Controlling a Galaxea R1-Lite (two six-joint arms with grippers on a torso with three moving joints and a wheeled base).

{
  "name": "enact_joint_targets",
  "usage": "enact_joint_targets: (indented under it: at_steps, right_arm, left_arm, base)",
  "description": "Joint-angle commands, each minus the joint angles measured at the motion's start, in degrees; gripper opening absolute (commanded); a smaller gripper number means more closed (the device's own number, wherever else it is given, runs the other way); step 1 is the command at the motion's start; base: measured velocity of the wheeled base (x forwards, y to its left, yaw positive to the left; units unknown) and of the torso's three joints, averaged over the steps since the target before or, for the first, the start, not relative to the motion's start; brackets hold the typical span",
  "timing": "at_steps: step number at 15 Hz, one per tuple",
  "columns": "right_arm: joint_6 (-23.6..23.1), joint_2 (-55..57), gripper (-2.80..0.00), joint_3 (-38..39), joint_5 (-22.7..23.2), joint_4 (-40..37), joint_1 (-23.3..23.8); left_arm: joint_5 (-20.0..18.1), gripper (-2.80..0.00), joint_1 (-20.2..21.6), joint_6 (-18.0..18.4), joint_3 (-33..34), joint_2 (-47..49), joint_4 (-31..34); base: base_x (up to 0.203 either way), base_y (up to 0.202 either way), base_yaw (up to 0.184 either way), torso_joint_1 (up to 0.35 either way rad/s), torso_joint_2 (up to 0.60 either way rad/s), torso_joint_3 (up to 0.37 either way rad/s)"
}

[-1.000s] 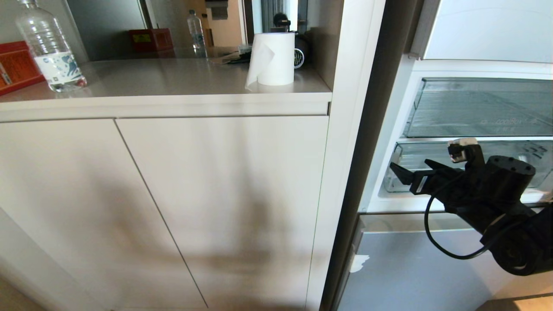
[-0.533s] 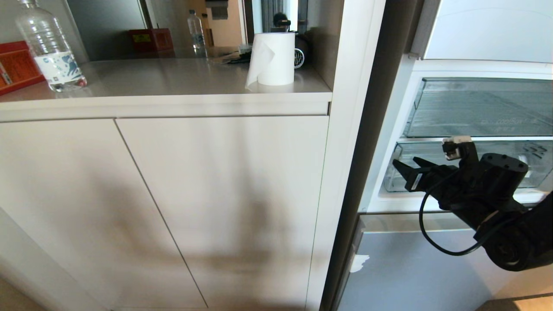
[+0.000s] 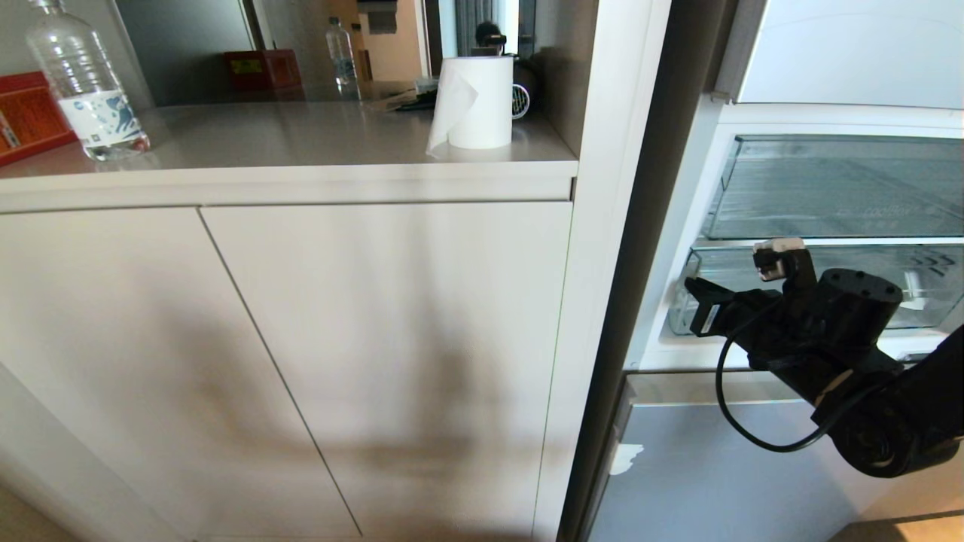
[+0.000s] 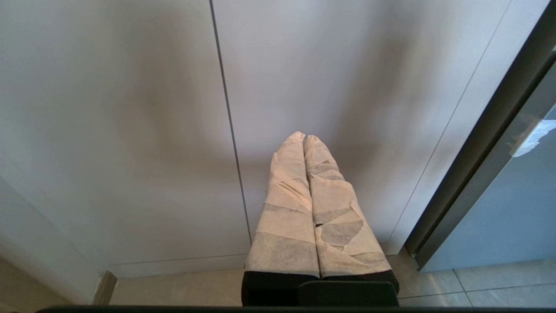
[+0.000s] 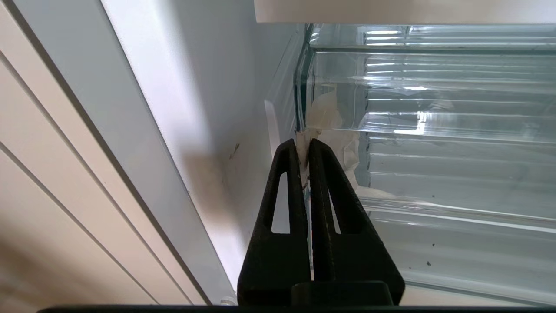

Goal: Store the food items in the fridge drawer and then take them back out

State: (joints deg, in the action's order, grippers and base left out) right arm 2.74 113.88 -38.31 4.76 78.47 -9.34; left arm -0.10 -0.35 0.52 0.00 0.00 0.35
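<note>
From my seat the biggest thing on screen is the pale cabinet [image 3: 301, 339] filling the left of the head view, its countertop [image 3: 286, 143] carrying a water bottle [image 3: 86, 83] at the far left and a roll of paper towel [image 3: 474, 102] near the right end. To the right stands the open fridge [image 3: 753, 452], with a clear upper drawer [image 3: 836, 188] and, just below it, the fridge drawer [image 3: 926, 282], transparent and ribbed. I see no food items in any view. My right arm [image 3: 851, 354] reaches in from the lower right, and the right gripper [image 3: 697, 290] sits at the front left corner of the fridge drawer. In the right wrist view its two black fingers [image 5: 286, 182] are pinched together on the white tape scrap [image 5: 321, 117] stuck to that corner, touching the drawer's edge. The left gripper [image 4: 304, 138] hangs parked low in front of the cabinet doors, near the floor tiles [image 4: 478, 282], its paper-wrapped fingers pressed together and holding nothing.
</note>
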Motion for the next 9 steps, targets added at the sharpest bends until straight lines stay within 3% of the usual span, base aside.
enact_joint_targets:
  at_steps: [1,9]
  right_arm:
    - [0.1,-0.4,-2.8,0.7,-0.3,0.5,-0.1]
    - [0.7,-5.0,-2.8,11.1,-0.1,4.9,-0.2]
  left_arm:
    - [0.0,-2.8,0.0,0.0,0.0,0.0,0.0]
    - [0.0,-2.8,0.0,0.0,0.0,0.0,0.0]
  base:
    - [0.0,0.0,0.0,0.0,0.0,0.0]
    - [0.0,0.0,0.0,0.0,0.0,0.0]
